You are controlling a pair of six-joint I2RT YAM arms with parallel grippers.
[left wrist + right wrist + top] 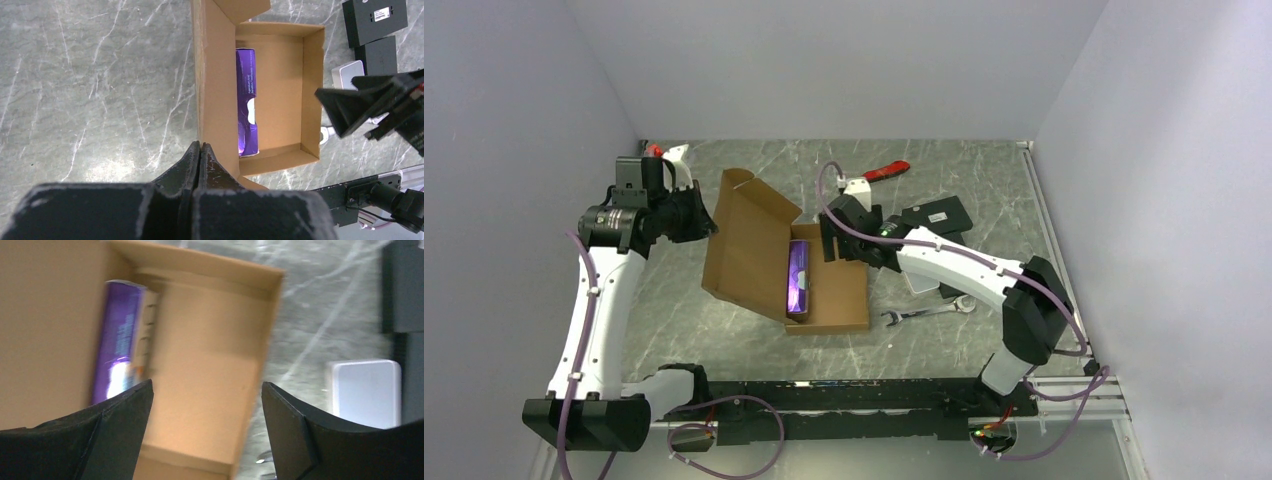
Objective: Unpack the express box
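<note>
The brown express box [829,290] lies open mid-table, its lid [744,240] raised and leaning left. A purple packet [799,278] lies inside along the hinge side and also shows in the left wrist view [246,100] and the right wrist view [117,347]. My left gripper [702,215] is shut, its tips [200,146] against the lid's outer edge [215,90], with nothing visible between the fingers. My right gripper [832,240] is open and empty above the far right part of the box floor [210,365], to the right of the packet.
Black flat boxes [939,215] and a white box [365,390] lie right of the express box. A red-handled tool [886,171] lies at the back. A wrench [929,313] lies near the box's front right corner. Grey walls enclose the table.
</note>
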